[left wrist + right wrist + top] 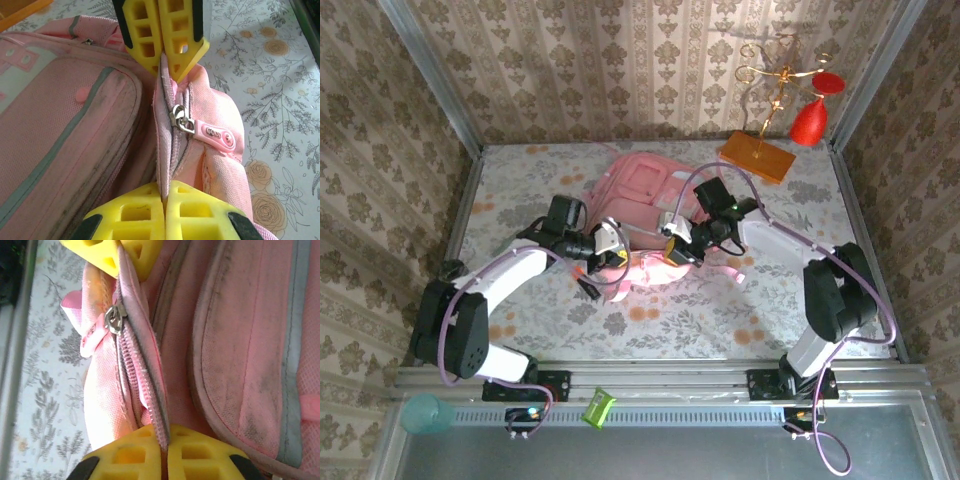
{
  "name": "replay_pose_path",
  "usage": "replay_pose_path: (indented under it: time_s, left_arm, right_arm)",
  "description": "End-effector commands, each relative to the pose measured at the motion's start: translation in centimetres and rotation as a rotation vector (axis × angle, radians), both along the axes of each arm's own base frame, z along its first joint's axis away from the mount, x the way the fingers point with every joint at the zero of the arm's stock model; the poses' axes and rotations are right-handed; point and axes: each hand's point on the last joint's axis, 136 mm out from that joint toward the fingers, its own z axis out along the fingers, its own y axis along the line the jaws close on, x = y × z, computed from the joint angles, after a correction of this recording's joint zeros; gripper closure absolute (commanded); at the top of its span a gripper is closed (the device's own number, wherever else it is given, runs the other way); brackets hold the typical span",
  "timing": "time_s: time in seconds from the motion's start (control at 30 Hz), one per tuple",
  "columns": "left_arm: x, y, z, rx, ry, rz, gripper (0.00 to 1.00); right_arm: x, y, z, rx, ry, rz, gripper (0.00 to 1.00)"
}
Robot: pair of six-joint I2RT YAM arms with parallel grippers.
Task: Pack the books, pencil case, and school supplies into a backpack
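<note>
Clamping the backpack (75, 125) zip seam, left claw (165, 192) and right claw (166, 436) mask its inside.

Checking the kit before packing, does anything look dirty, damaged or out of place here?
The backpack looks grubby: dark smudges run along the edges of its front panel. Nothing appears torn or spilled.
</note>
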Motion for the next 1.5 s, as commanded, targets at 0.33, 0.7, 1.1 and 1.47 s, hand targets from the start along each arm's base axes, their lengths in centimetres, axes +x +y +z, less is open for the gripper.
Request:
replay_pose_path:
  time_s: [0.33,0.7,1.1,1.47]
  left_arm:
    - [-2.2,-0.4,2.9,-0.068,-0.025,-0.090,1.00]
    - [-2.7,-0.9,5.7,-0.209,0.015,-0.113,1.00]
    - [-1.2,-1.1,6.1,-0.223,-0.017,-0.045,1.00]
    - [1.3,-1.7,5.4,-0.198,-0.019,0.064,1.00]
  right_arm:
    - [7.1,-0.1,10.8,-0.135,-0.957,-0.373,1.00]
    - [8.1,0.4,12.0,-0.109,-1.299,-0.474,0.97]
    - [5.8,-2.2,6.7,0.007,-0.905,-0.510,0.64]
    - [-2.4,-3.3,7.3,0.160,-0.276,-0.561,0.51]
